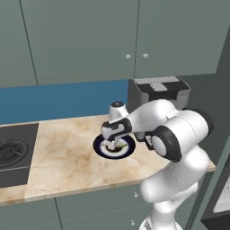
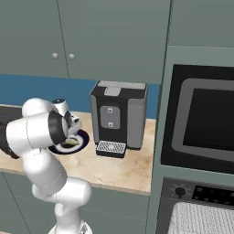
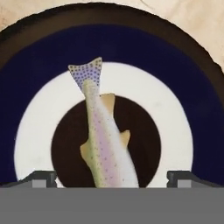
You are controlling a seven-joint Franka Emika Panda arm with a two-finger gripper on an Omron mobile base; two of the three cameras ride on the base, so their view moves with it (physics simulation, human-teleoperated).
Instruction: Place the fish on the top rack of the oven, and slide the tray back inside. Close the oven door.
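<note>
The fish (image 3: 105, 140), pale and speckled, lies on a dark blue-rimmed white plate (image 3: 131, 43) with its tail pointing away from my hand. My gripper (image 3: 111, 177) hangs straight above it, open wide, one fingertip (image 3: 41, 178) on each side of the fish's body and neither touching it. From the base, the plate (image 1: 98, 147) sits on the marble counter (image 1: 67, 157) with the gripper (image 1: 114, 143) just over it. The same plate (image 2: 81, 139) shows behind my arm. A silvery grid, the top rack (image 2: 196, 219), sticks out below the oven's knob panel (image 2: 201, 193). The oven door is out of view.
A dark coffee machine (image 1: 159, 92) (image 2: 118, 116) stands just right of the plate. A black cooktop (image 1: 13, 152) lies at the counter's left end. A windowed black front (image 2: 205, 123) sits in the tall unit on the right. Wall cabinets (image 1: 90, 36) hang above.
</note>
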